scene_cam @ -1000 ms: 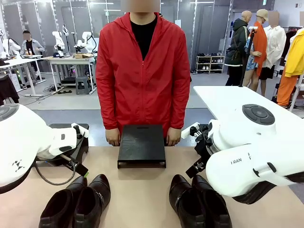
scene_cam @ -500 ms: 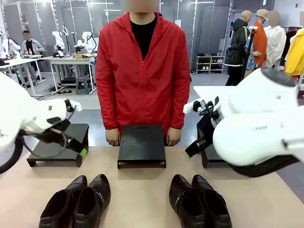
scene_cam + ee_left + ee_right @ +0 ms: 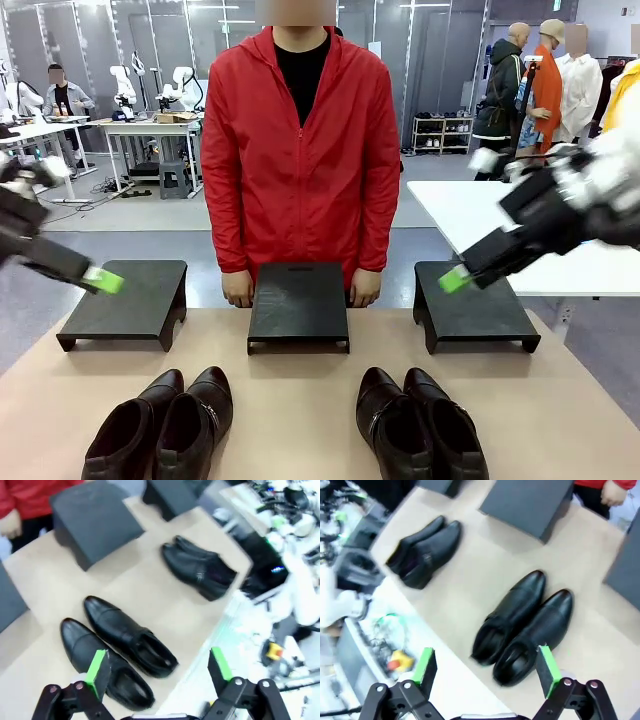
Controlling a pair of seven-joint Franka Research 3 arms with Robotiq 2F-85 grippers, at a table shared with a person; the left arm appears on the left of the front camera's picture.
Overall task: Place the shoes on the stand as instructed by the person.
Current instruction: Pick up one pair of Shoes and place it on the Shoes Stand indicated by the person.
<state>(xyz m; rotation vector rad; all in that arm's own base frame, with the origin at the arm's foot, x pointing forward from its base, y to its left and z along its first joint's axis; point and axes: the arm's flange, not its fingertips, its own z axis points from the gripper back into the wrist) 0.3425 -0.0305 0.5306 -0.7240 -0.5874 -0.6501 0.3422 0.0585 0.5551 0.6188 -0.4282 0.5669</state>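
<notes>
Shoes (image 3: 205,400) in two pairs, black stands (image 3: 298,300)

left claw (image 3: 159,664): fingers spread wide with the green pads facing inward, nothing between them, hanging over the counter's near edge
near pair of shoes (image 3: 120,647): glossy black, side by side and touching, just beyond the claw
far pair of shoes (image 3: 197,567): black, close together, well apart from the near pair
counter (image 3: 150,600): pale tan
middle stand (image 3: 95,520): black, low, flat top bare
far stand (image 3: 170,495): black, at the top edge
hand (image 3: 11,525): the person's, beside the middle stand, under a red sleeve (image 3: 30,492)
sharpness: blurred throughout
</notes>
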